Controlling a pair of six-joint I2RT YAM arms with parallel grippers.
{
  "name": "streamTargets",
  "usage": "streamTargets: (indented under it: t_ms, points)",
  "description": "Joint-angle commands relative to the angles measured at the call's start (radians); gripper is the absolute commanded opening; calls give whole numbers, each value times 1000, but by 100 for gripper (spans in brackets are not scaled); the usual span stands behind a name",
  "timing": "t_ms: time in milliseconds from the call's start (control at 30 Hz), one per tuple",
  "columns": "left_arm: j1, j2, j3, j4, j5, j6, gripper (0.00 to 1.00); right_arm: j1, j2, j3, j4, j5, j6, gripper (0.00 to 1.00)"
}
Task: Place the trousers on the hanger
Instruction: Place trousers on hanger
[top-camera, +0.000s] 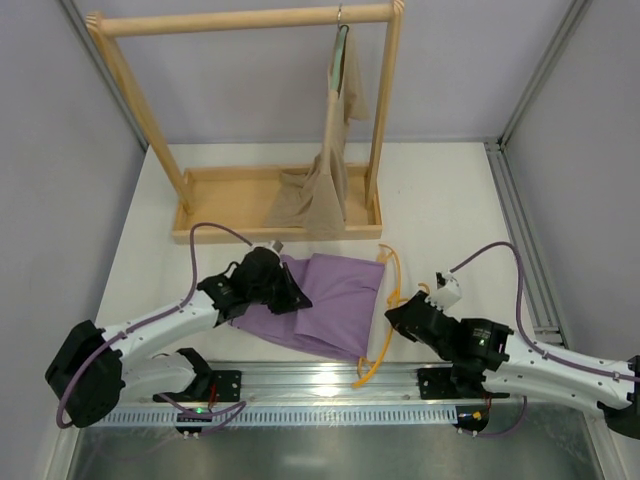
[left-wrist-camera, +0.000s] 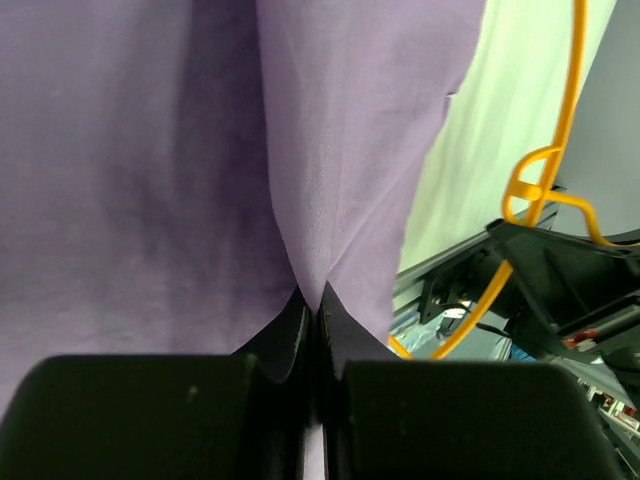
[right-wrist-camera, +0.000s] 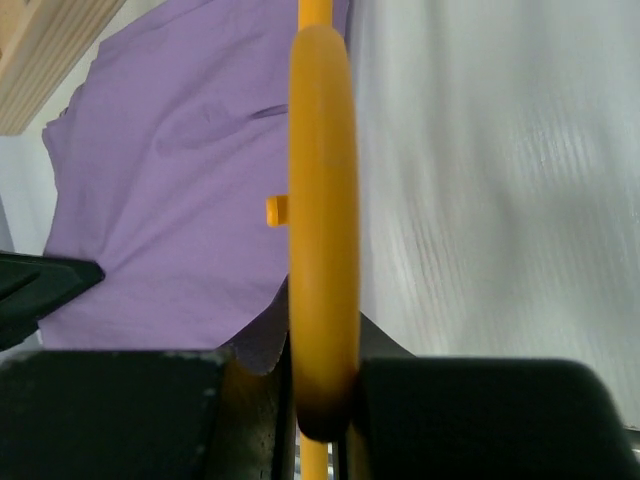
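Observation:
The lilac trousers (top-camera: 335, 295) lie folded on the white table in front of the rack. My left gripper (top-camera: 290, 296) is over their middle. In the left wrist view it (left-wrist-camera: 312, 302) is shut on a pinched fold of the trousers (left-wrist-camera: 150, 150). The thin orange hanger (top-camera: 386, 325) runs along the trousers' right edge and reaches to the table's front rail. My right gripper (top-camera: 396, 316) is shut on the hanger (right-wrist-camera: 322, 200), whose bar stands between the jaws (right-wrist-camera: 325, 345), with the trousers (right-wrist-camera: 180, 200) to its left.
A wooden rack (top-camera: 240, 20) with a base tray (top-camera: 225, 232) stands at the back. A beige garment (top-camera: 335, 160) on a grey-green hanger hangs from its right end. A metal rail (top-camera: 300, 378) runs along the near edge. The right arm (left-wrist-camera: 565, 285) shows in the left wrist view.

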Motion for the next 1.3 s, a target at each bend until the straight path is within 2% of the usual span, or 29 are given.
streamTargets:
  t_ms: [0,267,467,567,600,767,900,1033,1100,1167,1200,1233,1267]
  points:
    - [-25,41,96,66,-40,-28,0,-10,42,5,65,84,-123,4]
    - [-25,-37,236,-120,-117,12,0,-10,140,-68,254,43,-109,4]
    - [-11,-118,319,-338,-238,77,0,-10,142,-119,201,66,-11,4]
    - [65,-170,325,-404,-261,110,0,-10,126,-133,187,83,15,4]
    - [125,-189,323,-440,-241,123,0,-10,125,-139,187,87,23,4]
    - [282,-227,363,-582,-255,248,0,-11,106,-125,78,109,87,4]
    - [314,-233,282,-564,-229,270,0,-11,44,-96,-15,135,100,4]
    - [316,-224,195,-527,-211,282,0,-11,-29,-12,-217,184,93,4]
    - [316,-232,158,-491,-183,282,0,-11,-52,34,-253,192,57,4]
    - [316,-256,107,-439,-136,288,0,-11,-53,33,-144,164,-46,4]
    - [316,-270,90,-405,-104,295,0,-10,-36,27,3,102,-169,4]
    - [316,-300,58,-377,-62,290,1,-10,-14,19,57,74,-201,4]
    - [316,-314,44,-318,2,279,7,-8,9,15,94,42,-216,4]
